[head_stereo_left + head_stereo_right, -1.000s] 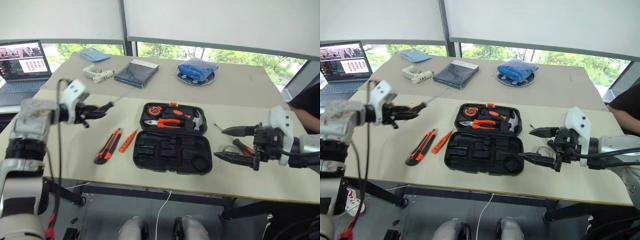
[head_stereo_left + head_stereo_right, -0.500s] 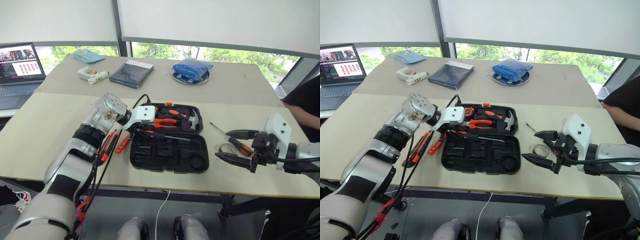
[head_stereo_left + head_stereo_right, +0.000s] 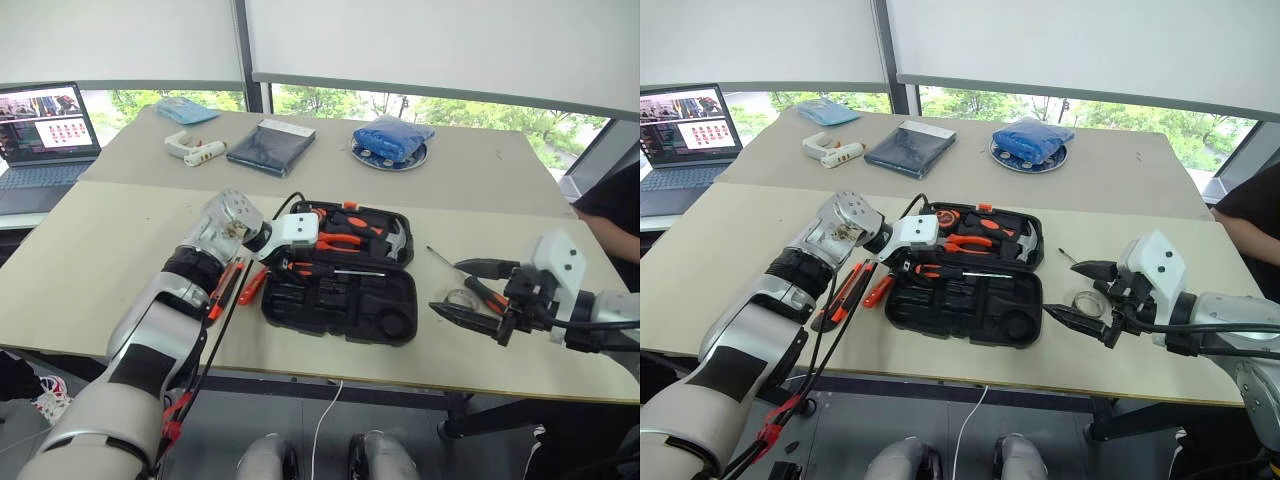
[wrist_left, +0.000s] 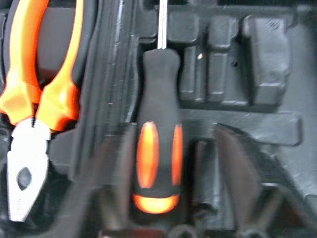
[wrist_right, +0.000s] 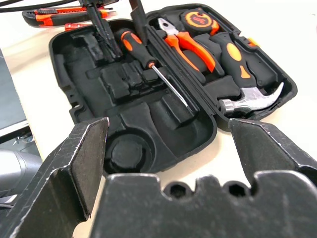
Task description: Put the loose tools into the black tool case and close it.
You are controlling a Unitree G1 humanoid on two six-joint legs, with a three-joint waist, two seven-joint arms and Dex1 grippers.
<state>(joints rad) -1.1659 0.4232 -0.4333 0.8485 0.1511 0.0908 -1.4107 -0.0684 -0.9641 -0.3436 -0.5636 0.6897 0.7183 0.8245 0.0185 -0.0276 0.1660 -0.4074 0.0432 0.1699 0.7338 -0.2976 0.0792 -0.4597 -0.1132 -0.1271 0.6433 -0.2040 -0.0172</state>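
Your left gripper (image 4: 173, 198) is hovering over the open case (image 3: 340, 305), fingers spread on either side of a screwdriver (image 4: 157, 148) lying in the case beside the pliers (image 4: 37, 94). Your right gripper (image 3: 468, 290) is hanging wide open beside the case, near another screwdriver (image 3: 478, 290) on the table (image 3: 110, 240).
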